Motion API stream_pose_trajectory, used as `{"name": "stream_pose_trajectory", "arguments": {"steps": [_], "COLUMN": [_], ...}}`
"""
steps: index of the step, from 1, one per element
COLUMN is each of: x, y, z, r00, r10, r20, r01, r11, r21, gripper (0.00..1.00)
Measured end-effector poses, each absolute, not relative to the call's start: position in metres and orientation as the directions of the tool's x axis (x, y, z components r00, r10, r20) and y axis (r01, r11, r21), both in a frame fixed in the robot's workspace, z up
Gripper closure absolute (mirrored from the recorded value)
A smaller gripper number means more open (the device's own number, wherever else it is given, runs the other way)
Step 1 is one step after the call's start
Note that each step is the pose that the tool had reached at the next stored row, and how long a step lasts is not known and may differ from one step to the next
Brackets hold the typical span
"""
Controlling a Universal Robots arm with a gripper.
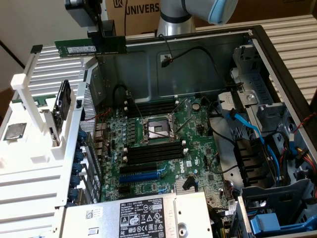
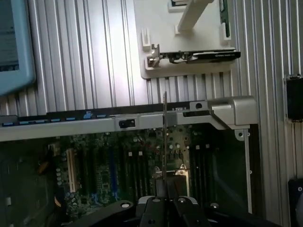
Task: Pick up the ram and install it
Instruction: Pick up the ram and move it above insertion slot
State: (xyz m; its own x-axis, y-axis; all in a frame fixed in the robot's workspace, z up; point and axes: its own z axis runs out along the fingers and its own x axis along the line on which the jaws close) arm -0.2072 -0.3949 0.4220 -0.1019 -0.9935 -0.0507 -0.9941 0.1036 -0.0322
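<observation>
Open computer case, mid-job: my claw (image 1: pixel 106 42) is clamped on the ram (image 1: pixel 74 48), holding the green stick level in the air over the case wall (image 1: pixel 198 59), at the case's far corner on the exterior view's left. It is well above the motherboard (image 1: pixel 163 163) and seated in nothing yet. I grip it by its upper edge, which I judge leaves the contact edge free to face down. In the wrist view the ram (image 2: pixel 164 123) runs edge-on away from my claw (image 2: pixel 164 201) and crosses the case rim (image 2: pixel 71 126), roughly in line with the slots below.

The black memory slots (image 1: pixel 152 151) lie in two banks either side of the processor socket (image 1: pixel 156 130), whose metal frame and lever sit close to both. A black cable (image 1: pixel 198 50) loops across the case wall and more wiring crowds the exterior view's right, but the way down to the memory slots looks open. Beside the case on the ribbed counter (image 1: pixel 297 29) stands a white rack (image 1: pixel 29 163) with an upright expansion card (image 1: pixel 63 99) and a loose processor chip (image 1: pixel 15 131).
</observation>
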Motion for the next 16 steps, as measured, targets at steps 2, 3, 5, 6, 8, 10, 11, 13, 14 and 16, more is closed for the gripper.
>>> {"name": "stream_pose_trajectory", "arguments": {"steps": [2, 3, 5, 6, 8, 10, 11, 13, 14, 16], "x": [-0.201, -0.185, -0.175, -0.169, -0.162, -0.157, -0.155, -0.153, -0.152, -0.151], "y": [-0.395, -0.395, -0.395, -0.395, -0.395, -0.395, -0.395, -0.395, -0.395, -0.395], "z": [0.422, 0.421, 0.419, 0.417, 0.415, 0.412, 0.410, 0.407, 0.405, 0.401], "r00": [-0.102, -0.101, -0.100, -0.100, -0.100, -0.099, -0.099, -0.098, -0.095, -0.088], "r10": [-0.994, -0.994, -0.994, -0.994, -0.994, -0.994, -0.994, -0.994, -0.994, -0.995], "r20": [-0.051, -0.053, -0.053, -0.054, -0.054, -0.055, -0.055, -0.055, -0.055, -0.055], "r01": [-0.994, -0.993, -0.993, -0.992, -0.992, -0.992, -0.992, -0.992, -0.992, -0.993], "r11": [0.103, 0.103, 0.103, 0.103, 0.103, 0.103, 0.103, 0.102, 0.099, 0.092], "r21": [-0.036, -0.051, -0.059, -0.065, -0.072, -0.076, -0.077, -0.078, -0.078, -0.079], "gripper": [0.88, 0.88, 0.88, 0.88, 0.88, 0.88, 0.88, 0.88, 0.88, 0.88]}}
